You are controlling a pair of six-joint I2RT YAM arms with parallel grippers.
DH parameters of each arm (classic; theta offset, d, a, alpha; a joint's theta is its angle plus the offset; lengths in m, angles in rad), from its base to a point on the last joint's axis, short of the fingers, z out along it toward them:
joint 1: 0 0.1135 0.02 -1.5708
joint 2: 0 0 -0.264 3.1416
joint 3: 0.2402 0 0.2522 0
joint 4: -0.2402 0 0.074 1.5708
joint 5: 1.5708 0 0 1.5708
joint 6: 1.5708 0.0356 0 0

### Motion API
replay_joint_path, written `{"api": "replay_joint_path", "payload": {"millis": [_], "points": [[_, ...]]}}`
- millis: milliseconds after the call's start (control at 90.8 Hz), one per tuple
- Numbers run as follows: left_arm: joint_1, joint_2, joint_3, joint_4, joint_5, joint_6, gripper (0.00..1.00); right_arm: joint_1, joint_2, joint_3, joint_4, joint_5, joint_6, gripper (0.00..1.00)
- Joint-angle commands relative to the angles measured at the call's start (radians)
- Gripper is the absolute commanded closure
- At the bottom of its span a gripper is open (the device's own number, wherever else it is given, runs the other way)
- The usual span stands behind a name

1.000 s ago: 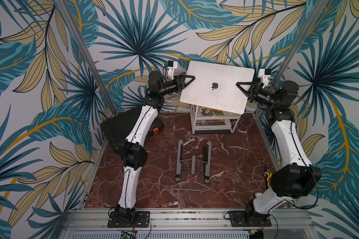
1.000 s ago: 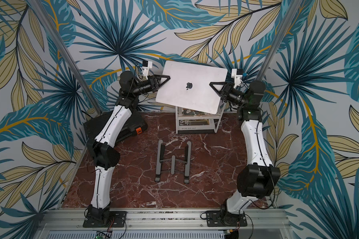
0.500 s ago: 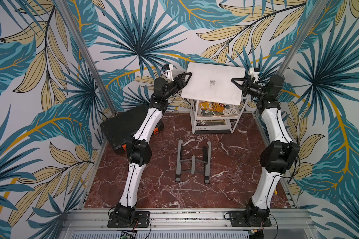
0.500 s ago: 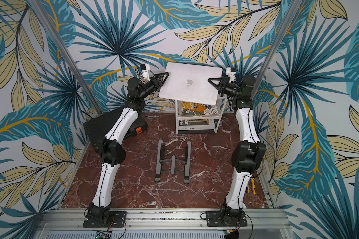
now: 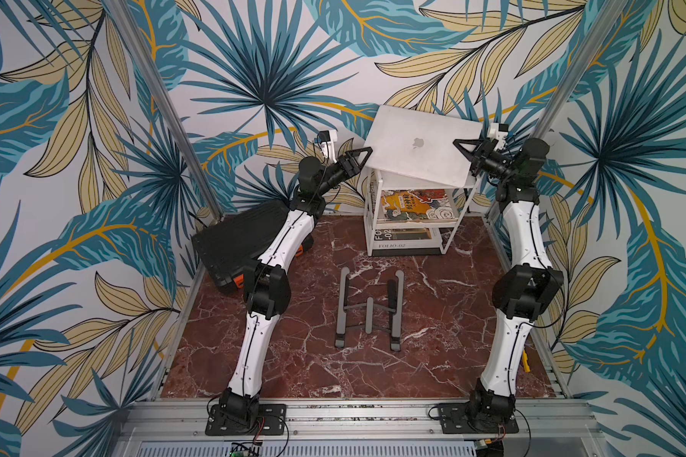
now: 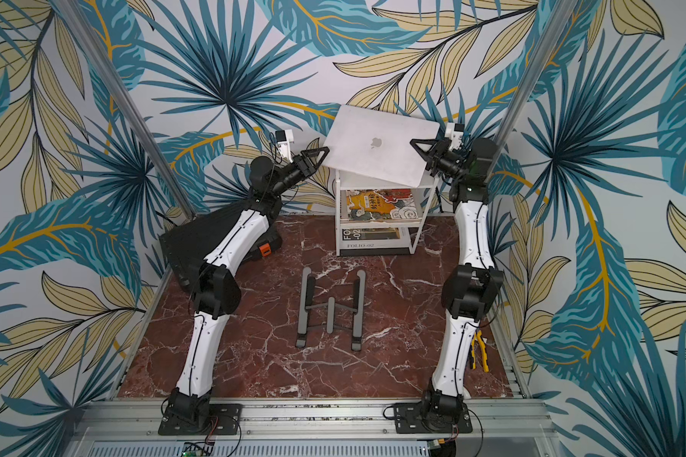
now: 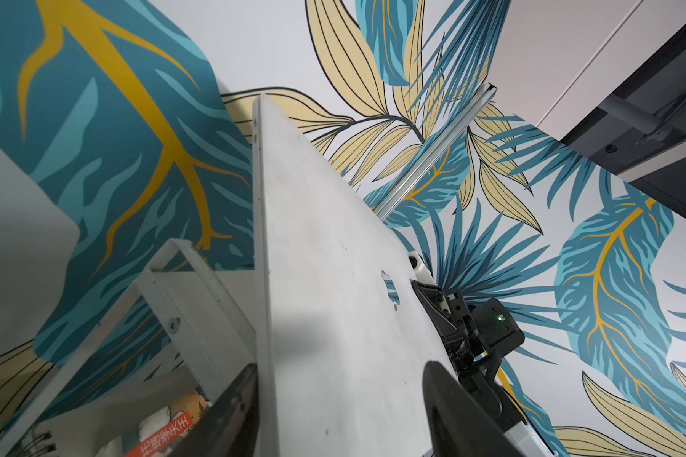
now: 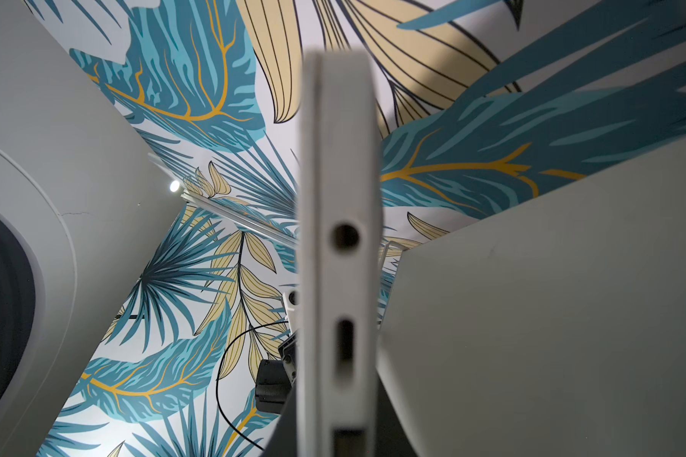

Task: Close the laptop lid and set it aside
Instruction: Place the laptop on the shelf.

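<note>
The laptop (image 5: 416, 150) (image 6: 377, 146) is closed, its silver lid with the apple logo facing up. It lies slightly tilted on top of the white shelf rack (image 5: 370, 215) at the back. My left gripper (image 5: 363, 156) (image 7: 341, 427) is open at the laptop's left edge. One of its fingers (image 7: 234, 415) is under that edge and the other stands clear above the lid (image 7: 333, 277). My right gripper (image 5: 462, 148) (image 8: 339, 435) is shut on the laptop's right edge (image 8: 339, 198), where the ports show.
Books (image 5: 412, 203) fill the rack's lower shelves. A grey folding laptop stand (image 5: 369, 312) lies mid-floor on the red marble. A black ribbed case with orange latches (image 5: 234, 241) sits at the back left, under my left arm. A yellow tool (image 6: 479, 350) lies by the right rail.
Both arms carried the closed laptop back and down from mid-air onto the rack top. My left gripper's jaws have spread apart off the laptop's edge; the right grip is unchanged.
</note>
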State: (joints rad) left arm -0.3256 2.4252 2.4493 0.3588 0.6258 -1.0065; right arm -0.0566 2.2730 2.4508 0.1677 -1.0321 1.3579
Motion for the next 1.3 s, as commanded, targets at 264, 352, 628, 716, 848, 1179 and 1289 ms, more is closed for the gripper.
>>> {"api": "replay_joint_path", "payload": {"millis": [264, 352, 628, 716, 848, 1179, 1289], "points": [[0.020, -0.087, -0.107, 0.109, 0.066, -0.015, 0.33, -0.009, -0.026, -0.037, -0.069, -0.020, -0.061, 1.00], [0.022, -0.085, -0.108, 0.100, 0.068, -0.014, 0.33, -0.015, -0.046, -0.075, -0.121, -0.035, -0.103, 1.00], [0.018, -0.082, -0.105, 0.101, 0.062, -0.010, 0.37, -0.035, -0.069, -0.151, -0.192, -0.035, -0.163, 0.79], [0.011, -0.081, -0.093, 0.096, 0.056, -0.001, 0.39, -0.038, -0.070, -0.155, -0.194, -0.036, -0.163, 0.72], [0.003, -0.085, -0.073, 0.070, 0.038, 0.006, 0.42, -0.044, -0.083, -0.152, -0.193, -0.018, -0.146, 0.64], [-0.010, -0.095, -0.079, 0.058, -0.010, -0.026, 0.46, -0.069, -0.097, -0.124, -0.313, 0.023, -0.175, 0.55], [-0.013, -0.094, -0.086, 0.063, -0.010, -0.037, 0.52, -0.081, -0.087, -0.121, -0.347, 0.030, -0.178, 0.55]]}}
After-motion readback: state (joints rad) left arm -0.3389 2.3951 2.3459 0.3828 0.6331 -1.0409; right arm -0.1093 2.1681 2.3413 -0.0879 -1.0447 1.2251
